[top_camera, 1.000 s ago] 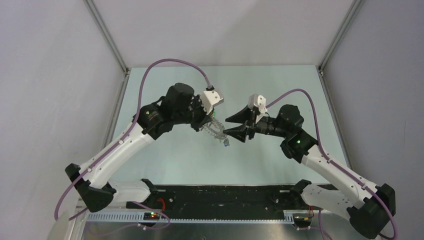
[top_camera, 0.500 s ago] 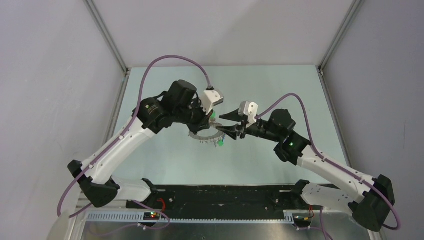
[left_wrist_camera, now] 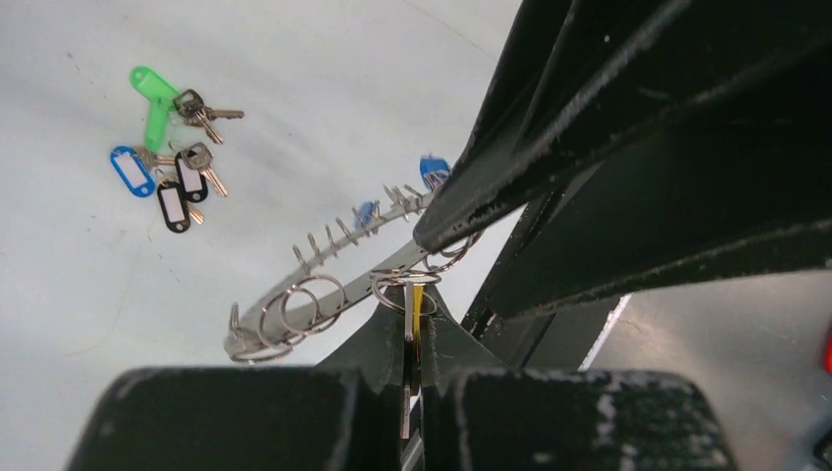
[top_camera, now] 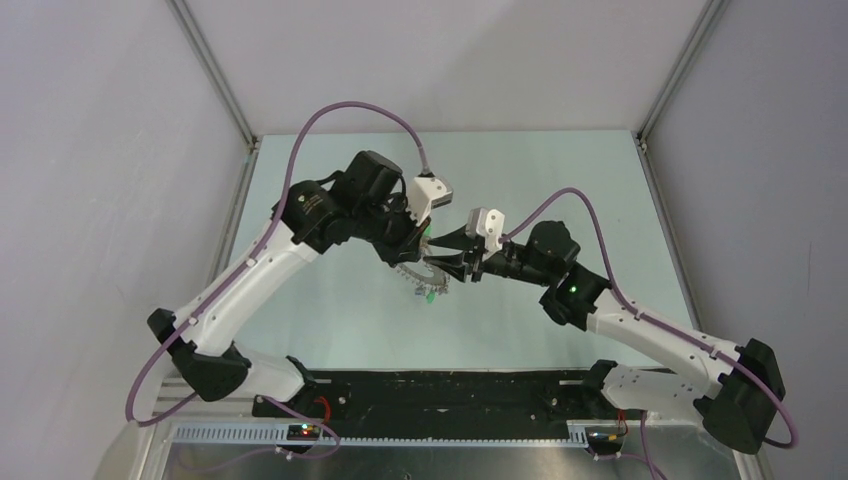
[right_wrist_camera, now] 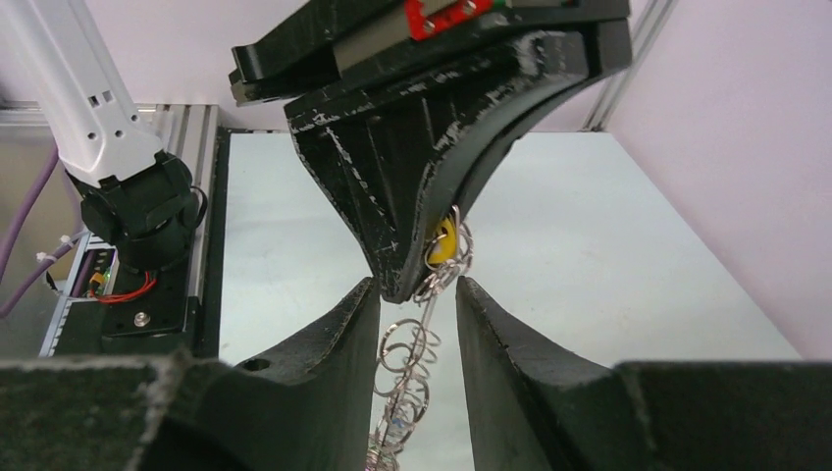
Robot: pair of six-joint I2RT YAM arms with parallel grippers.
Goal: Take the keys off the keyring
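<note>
Keyring (left_wrist_camera: 348, 277) hangs above the tabletop's middle, its rim pinched in the closed left tool (left_wrist_camera: 410, 329), its flat band running edge-on into the gap of the open right tool (right_wrist_camera: 417, 294), which reaches in from the right edge.

The pale green desk (top_camera: 330, 320) is viewed from above its near edge. The flat grey metal keyring (left_wrist_camera: 358, 270) is shared by both close, opposed wrist views.
</note>
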